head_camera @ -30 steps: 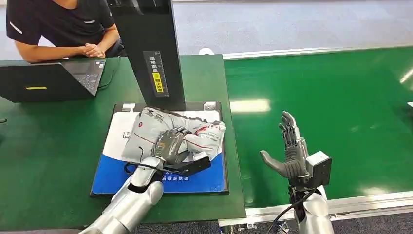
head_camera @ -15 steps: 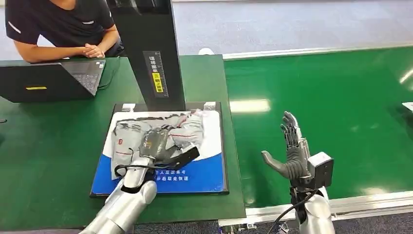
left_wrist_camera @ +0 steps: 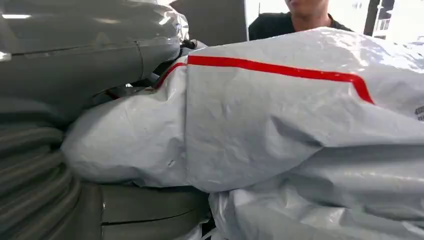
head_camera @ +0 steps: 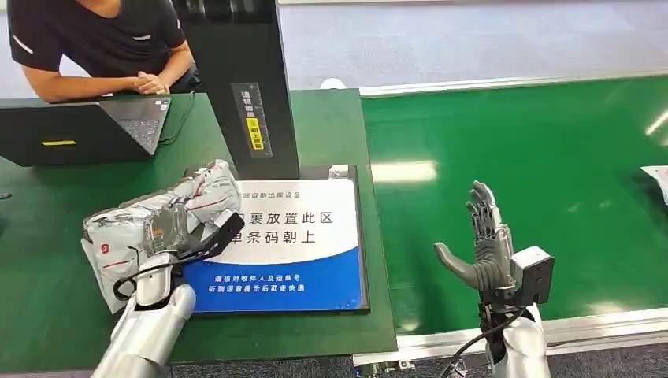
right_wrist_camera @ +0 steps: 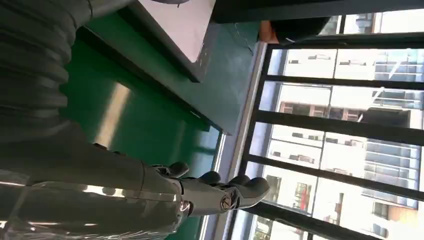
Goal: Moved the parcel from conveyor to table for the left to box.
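Observation:
The parcel (head_camera: 130, 224) is a crumpled grey plastic mailer with red stripes. My left hand (head_camera: 177, 228) grips it from the side, over the green table just left of the blue-and-white placement mat (head_camera: 295, 244). Up close in the left wrist view the parcel (left_wrist_camera: 300, 130) bulges against my left hand (left_wrist_camera: 95, 75). My right hand (head_camera: 480, 244) stands upright over the green conveyor (head_camera: 536, 165), fingers spread and holding nothing; the right wrist view has the right hand (right_wrist_camera: 200, 192) straight-fingered too.
A black scanner post (head_camera: 240, 79) rises behind the mat. A laptop (head_camera: 83, 130) sits at the back left, with a person (head_camera: 102, 43) leaning on the table behind it. Another parcel's corner (head_camera: 658, 177) shows at the conveyor's right edge.
My left hand has carried the parcel off the mat to the left, uncovering the mat's printed text. The right hand has barely shifted. The parcel corner has come further in at the conveyor's right edge.

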Robot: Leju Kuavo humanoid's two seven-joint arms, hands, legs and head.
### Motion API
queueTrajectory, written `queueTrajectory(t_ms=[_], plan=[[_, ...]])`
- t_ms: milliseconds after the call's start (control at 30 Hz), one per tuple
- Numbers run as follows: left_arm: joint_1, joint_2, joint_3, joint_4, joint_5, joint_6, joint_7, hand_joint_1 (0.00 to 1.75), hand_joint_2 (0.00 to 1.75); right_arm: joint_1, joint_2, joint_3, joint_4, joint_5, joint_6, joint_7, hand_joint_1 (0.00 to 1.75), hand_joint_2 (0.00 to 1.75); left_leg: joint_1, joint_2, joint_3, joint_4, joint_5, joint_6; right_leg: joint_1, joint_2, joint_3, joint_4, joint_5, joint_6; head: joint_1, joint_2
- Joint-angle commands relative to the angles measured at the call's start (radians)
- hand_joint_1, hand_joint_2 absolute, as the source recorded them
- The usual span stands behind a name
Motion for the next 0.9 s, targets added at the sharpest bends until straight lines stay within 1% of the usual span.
queueTrajectory(t_ms=[33, 67, 167, 233, 300, 333, 400, 533, 567, 667, 700, 733, 833, 900], plan=[[0.088, 0.058, 0.231, -0.035, -0.049, 0.053, 0.084, 1.75, 1.75, 0.000, 0.027, -0.026, 0.011, -0.004, 0.005, 0.000, 0.00, 1.75, 0.000, 0.004, 0.003, -0.002, -0.001, -0.001, 0.001, 0.004, 0.001, -0.001, 0.001, -0.002, 0.000, 0.000], [0.092, 0.058, 0.282, -0.045, -0.064, 0.072, 0.071, 1.75, 1.75, 0.003, 0.031, -0.029, 0.003, -0.004, 0.006, -0.001, 0.00, 1.75, 0.000, 0.006, 0.004, -0.003, -0.001, -0.001, 0.001, 0.006, 0.001, -0.001, 0.001, -0.003, 0.000, 0.000], [0.095, 0.048, 0.400, -0.082, -0.101, 0.111, 0.040, 1.75, 1.75, 0.023, 0.035, -0.035, -0.018, -0.004, 0.008, -0.001, 0.00, 1.75, 0.001, 0.006, 0.003, -0.002, -0.002, -0.002, 0.001, 0.006, 0.000, 0.000, 0.001, -0.003, 0.000, 0.000], [0.092, 0.054, 0.452, -0.102, -0.109, 0.114, 0.054, 1.75, 1.75, 0.022, 0.035, -0.034, -0.021, -0.002, 0.011, 0.000, 0.00, 1.75, 0.001, 0.003, 0.001, -0.001, -0.001, -0.002, 0.002, 0.003, -0.001, 0.000, 0.000, -0.003, 0.000, 0.000], [0.081, 0.070, 0.495, -0.098, -0.112, 0.084, 0.068, 1.75, 1.75, 0.015, 0.037, -0.033, -0.020, 0.001, 0.013, 0.002, 0.00, 1.75, 0.001, 0.003, -0.001, 0.000, -0.001, -0.002, 0.004, 0.003, -0.003, 0.000, 0.000, -0.003, 0.000, 0.000], [0.083, 0.072, 0.540, -0.107, -0.102, 0.122, 0.079, 1.75, 1.75, 0.018, 0.042, -0.036, -0.023, 0.003, 0.015, 0.003, 0.00, 1.75, 0.001, 0.002, 0.000, 0.000, -0.001, -0.002, 0.004, 0.002, -0.003, 0.001, -0.001, -0.004, 0.000, 0.000], [0.090, 0.082, 0.598, -0.116, -0.075, 0.170, 0.063, 1.75, 1.75, 0.027, 0.048, -0.038, -0.028, 0.006, 0.018, 0.005, 0.00, 1.75, 0.002, 0.004, -0.002, 0.000, -0.001, -0.002, 0.003, 0.004, -0.003, 0.001, 0.000, -0.003, 0.000, 0.000], [0.072, 0.089, 0.685, -0.103, -0.014, 0.319, -0.009, 1.75, 1.75, 0.025, 0.043, -0.027, -0.012, 0.010, 0.023, 0.005, 0.00, 1.75, 0.002, 0.003, -0.001, -0.001, -0.001, -0.002, 0.003, 0.003, -0.003, 0.001, -0.001, -0.004, 0.000, 0.000], [0.068, 0.087, 0.695, -0.118, -0.004, 0.336, -0.029, 1.75, 1.75, 0.022, 0.042, -0.024, -0.006, 0.009, 0.025, 0.005, 0.00, 1.75, 0.002, 0.003, 0.000, -0.001, -0.001, -0.002, 0.003, 0.003, -0.002, 0.000, -0.001, -0.004, 0.000, 0.000], [0.066, 0.045, 0.773, -0.233, -0.011, 0.336, -0.118, 1.75, 1.75, 0.011, 0.038, -0.010, 0.016, 0.010, 0.024, 0.004, 0.00, 1.75, 0.002, 0.002, -0.002, 0.000, 0.000, -0.002, 0.003, 0.002, -0.004, 0.001, -0.001, -0.004, 0.000, 0.000], [0.067, 0.041, 0.781, -0.241, -0.011, 0.336, -0.130, 0.42, 1.75, 0.010, 0.039, -0.008, 0.019, 0.011, 0.022, 0.003, 0.00, 1.75, 0.002, 0.001, -0.002, 0.000, -0.001, -0.002, 0.003, 0.001, -0.004, 0.001, -0.001, -0.004, 0.000, 0.000], [0.065, 0.029, 0.795, -0.256, 0.007, 0.336, -0.165, 0.00, 1.75, 0.013, 0.040, -0.004, 0.021, 0.012, 0.021, 0.003, 0.00, 1.75, 0.002, 0.002, -0.002, 0.000, -0.001, -0.002, 0.003, 0.001, -0.003, 0.001, -0.001, -0.004, 0.000, 0.000], [0.064, 0.015, 0.807, -0.274, 0.008, 0.336, -0.183, 0.00, 1.75, 0.020, 0.039, -0.002, 0.019, 0.013, 0.019, 0.000, 0.00, 1.75, 0.002, 0.001, -0.002, -0.001, 0.000, -0.002, 0.002, 0.001, -0.003, 0.000, 0.000, -0.004, 0.000, 0.000], [0.060, -0.009, 0.839, -0.317, 0.021, 0.336, -0.242, 0.00, 1.75, 0.022, 0.036, 0.002, 0.020, 0.013, 0.020, 0.000, 0.00, 1.75, 0.002, 0.000, -0.002, -0.001, 0.000, -0.002, 0.002, 0.000, -0.003, 0.000, -0.001, -0.004, 0.000, 0.000]])
